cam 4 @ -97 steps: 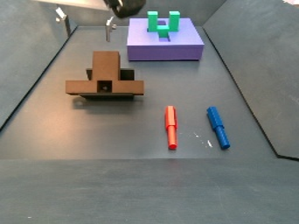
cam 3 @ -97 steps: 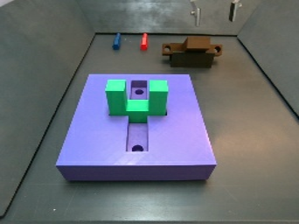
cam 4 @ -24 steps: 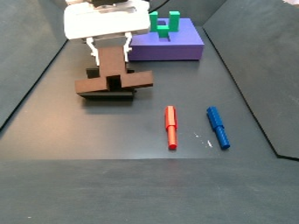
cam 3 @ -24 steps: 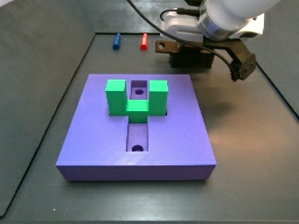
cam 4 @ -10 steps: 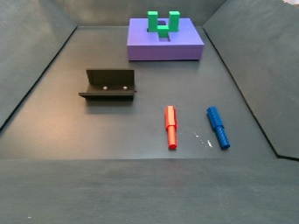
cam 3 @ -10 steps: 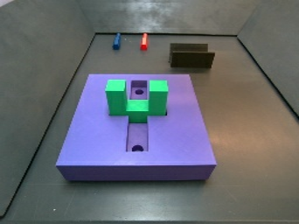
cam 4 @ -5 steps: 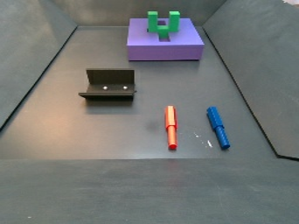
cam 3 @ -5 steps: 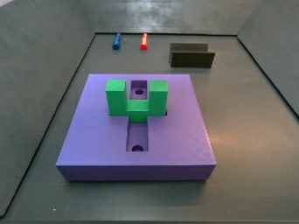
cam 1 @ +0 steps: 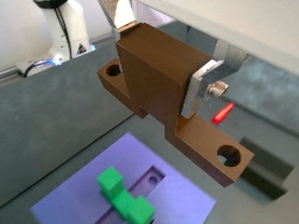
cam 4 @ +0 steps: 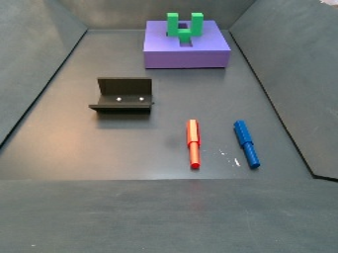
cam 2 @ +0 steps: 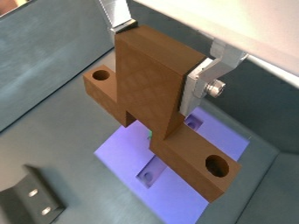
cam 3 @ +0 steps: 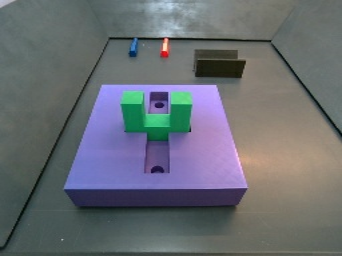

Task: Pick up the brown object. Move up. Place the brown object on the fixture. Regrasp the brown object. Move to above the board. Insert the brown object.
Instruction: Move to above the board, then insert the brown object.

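Gripper point(cam 1: 162, 66) shows only in the wrist views, high above the floor; out of frame in both side views. Flat silver finger plates point(cam 2: 208, 73) clamped against the upright stem of the brown object point(cam 2: 158, 83). One plate seen clearly with a screw head; the opposite one only partly visible behind the stem.

Brown object: matte, wood-coloured, T-shaped block. Thick rectangular stem between the fingers, crossbar below it, a round hole in each arm end point(cam 1: 232, 157). Edges crisp, faces smooth.

Under it in both wrist views, the board point(cam 2: 218, 141): flat purple slab, matte, with a lengthwise slot point(cam 3: 158, 152) carrying round holes. Green U-shaped block point(cam 3: 156, 112) sits across the middle of the slot, open side up. In a wrist view the block point(cam 1: 121, 195) appears below the brown object, clear of it. How high the object hangs over the board cannot be told.

Fixture point(cam 4: 123, 96): dark, almost black bracket with two small light dots on its face, alone on the grey floor, well apart from the board; empty.

Red marker point(cam 4: 193, 142) and blue marker point(cam 4: 246, 142) lie side by side on the floor, near the fixture, not touching.

Grey enclosure walls point(cam 3: 187, 15) around the floor.
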Tool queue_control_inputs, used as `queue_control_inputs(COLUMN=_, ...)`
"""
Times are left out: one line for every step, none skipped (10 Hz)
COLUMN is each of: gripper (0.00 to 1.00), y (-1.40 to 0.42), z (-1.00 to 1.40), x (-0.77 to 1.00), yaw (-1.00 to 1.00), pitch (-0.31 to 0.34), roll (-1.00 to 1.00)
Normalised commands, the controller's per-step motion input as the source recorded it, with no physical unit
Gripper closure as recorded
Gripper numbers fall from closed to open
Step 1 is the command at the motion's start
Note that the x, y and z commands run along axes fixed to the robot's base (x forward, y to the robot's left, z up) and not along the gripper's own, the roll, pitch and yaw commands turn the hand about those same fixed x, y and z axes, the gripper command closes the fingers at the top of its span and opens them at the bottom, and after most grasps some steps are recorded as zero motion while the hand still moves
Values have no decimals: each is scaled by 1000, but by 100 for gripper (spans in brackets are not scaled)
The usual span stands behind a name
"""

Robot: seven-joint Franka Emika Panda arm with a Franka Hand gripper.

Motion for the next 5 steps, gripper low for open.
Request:
queue_control_inputs(gripper=100, y=12, z=5, x=-71, yaw=-13, pitch=-100, roll=-357)
queue_control_inputs(gripper=100, y=13, z=1, x=-50, yaw=-11, pitch=-75, roll=-217)
queue_control_inputs(gripper=100, y=0, z=-34, x=0, yaw=0, pitch=0, roll=0)
queue_control_inputs(gripper=100, y=0, z=-440, x=0, yaw=0, pitch=-43, roll=-253)
queue_control_inputs(gripper=100, y=-60, z=-306, x=277, yaw=249, pitch=-91, roll=-363)
